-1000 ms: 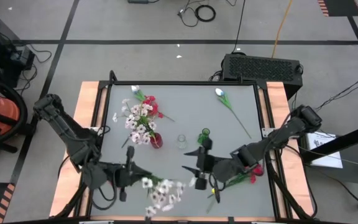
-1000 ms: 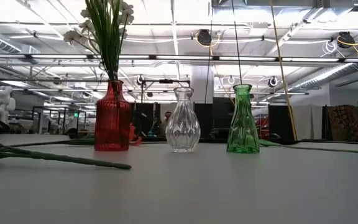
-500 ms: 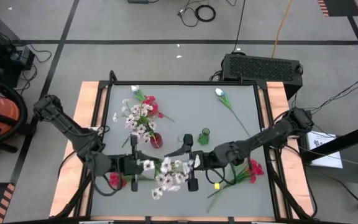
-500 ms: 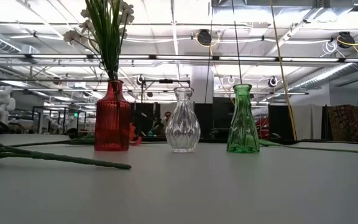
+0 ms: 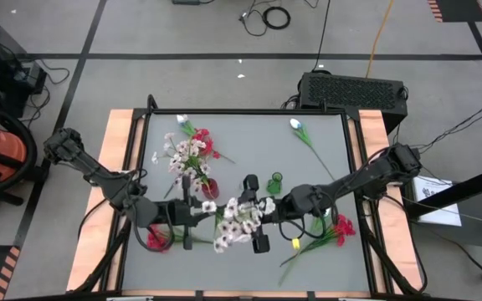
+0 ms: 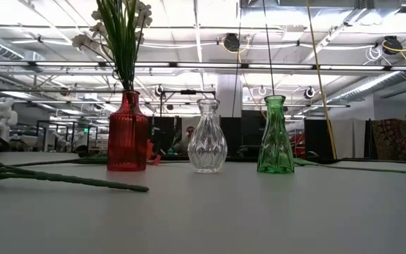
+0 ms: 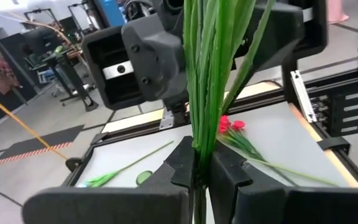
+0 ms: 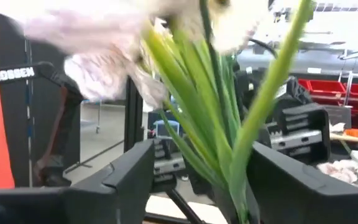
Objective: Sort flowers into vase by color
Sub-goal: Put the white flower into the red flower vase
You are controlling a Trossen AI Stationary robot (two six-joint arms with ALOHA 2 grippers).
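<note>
A pinkish-white sprig (image 5: 239, 219) hangs in the air over the table's middle, with my left gripper (image 5: 194, 224) shut on its green stems (image 7: 204, 93). My right gripper (image 5: 255, 213) is open. Its two fingers (image 8: 126, 177) stand on either side of the sprig just below the blossoms (image 8: 110, 56), and I see no touch. The red vase (image 5: 210, 189) holds pinkish-white flowers (image 5: 184, 163). The clear vase (image 6: 207, 137) and the green vase (image 5: 275, 180) stand to its right. Both grippers are outside the low view. My left gripper pinches the bunch of thin green stems (image 7: 199, 163) between its two fingers, some way below the blossoms. The fingers come roughly level from the table's left, and the stems run on past them toward my right gripper. The sprig is lifted clear of the table.
A white tulip bud (image 5: 295, 125) lies at the far right on its long stem. Red flowers (image 5: 201, 140) lie at the right (image 5: 341, 227), the near left (image 5: 153, 241) and behind the red vase. A loose stem (image 6: 62, 178) lies near the low camera.
My left gripper has carried the sprig from the near edge toward the table's middle and the vases, rising slightly. My right gripper has tipped its fingers upward and swung left, so they now stand on either side of the sprig.
</note>
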